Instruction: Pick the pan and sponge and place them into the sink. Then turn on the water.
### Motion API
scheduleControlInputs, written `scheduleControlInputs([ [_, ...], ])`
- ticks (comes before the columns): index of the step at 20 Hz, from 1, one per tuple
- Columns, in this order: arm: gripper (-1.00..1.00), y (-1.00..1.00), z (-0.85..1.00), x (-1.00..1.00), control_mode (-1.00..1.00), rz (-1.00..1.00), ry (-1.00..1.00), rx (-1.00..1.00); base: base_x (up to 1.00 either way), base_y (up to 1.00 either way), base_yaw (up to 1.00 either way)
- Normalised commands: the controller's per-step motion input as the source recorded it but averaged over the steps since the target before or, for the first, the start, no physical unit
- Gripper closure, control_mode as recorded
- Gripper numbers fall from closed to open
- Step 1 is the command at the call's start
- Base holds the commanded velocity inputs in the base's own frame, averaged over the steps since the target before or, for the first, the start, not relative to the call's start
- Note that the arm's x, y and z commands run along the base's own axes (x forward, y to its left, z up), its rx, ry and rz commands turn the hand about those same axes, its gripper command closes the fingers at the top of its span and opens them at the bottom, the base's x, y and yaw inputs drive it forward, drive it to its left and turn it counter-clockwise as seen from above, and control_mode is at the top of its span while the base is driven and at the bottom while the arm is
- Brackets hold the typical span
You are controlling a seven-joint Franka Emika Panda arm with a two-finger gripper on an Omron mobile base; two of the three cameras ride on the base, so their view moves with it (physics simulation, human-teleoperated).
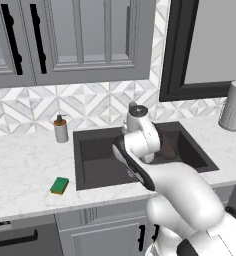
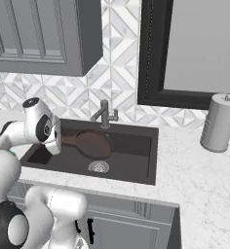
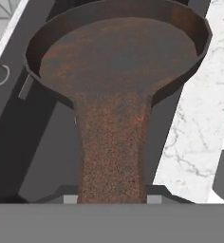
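Pan [image 2: 93, 143]: small, round, dark brown, rust-mottled. Carried over the sink [image 2: 136, 141], above the basin near the round drain [image 2: 99, 167], bowl toward the faucet [image 2: 105, 115]. Handle [image 3: 113, 156] running straight back into the gripper [image 3: 112, 199]. Whether resting on the basin floor or just clear of it: cannot tell.

Gripper: pinched on the pan's handle, finger tips [image 3: 70, 200] showing on either side of it at the bottom of the hand view. Hand partly hidden behind the arm in the left base view.

Sponge [image 1: 60, 185]: green top, yellow layer beneath. Lying flat on the marble counter [image 1: 25, 170] left of the sink, close beside the basin rim, untouched.

Progress, as judged: first item at the sink, not yet released. Remaining: letting go of the pan, fetching the sponge, dropping it in, turning on the water at the faucet.

Edges and room: dark basin surfaces at the left and back of the pan; counter edge close beside the handle in the hand view. Faucet at the back rim, just behind the pan's bowl, likely the nearest obstruction on lifting out. Soap bottle [image 1: 61, 129] at the backsplash, beyond the sponge, apart from it. Paper towel roll [image 2: 219, 122] on the right counter, well apart. Open counter around the sponge; approach from above appears unobstructed.
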Motion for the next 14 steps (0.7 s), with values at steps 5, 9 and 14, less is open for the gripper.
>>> scheduleControlInputs([
  [5, 1.0, -0.06, -0.36, 0.49, -1.0, -0.12, 0.07, 0.0, 0.0, 0.0, 0.0],
  [9, 1.0, 0.0, -0.53, 0.41, -1.0, -0.1, 0.0, 0.0, 0.0, 0.0, 0.0],
  [14, 1.0, 0.0, -0.63, 0.37, -1.0, -0.03, 0.0, 0.0, 0.0, 0.0, 0.0],
])
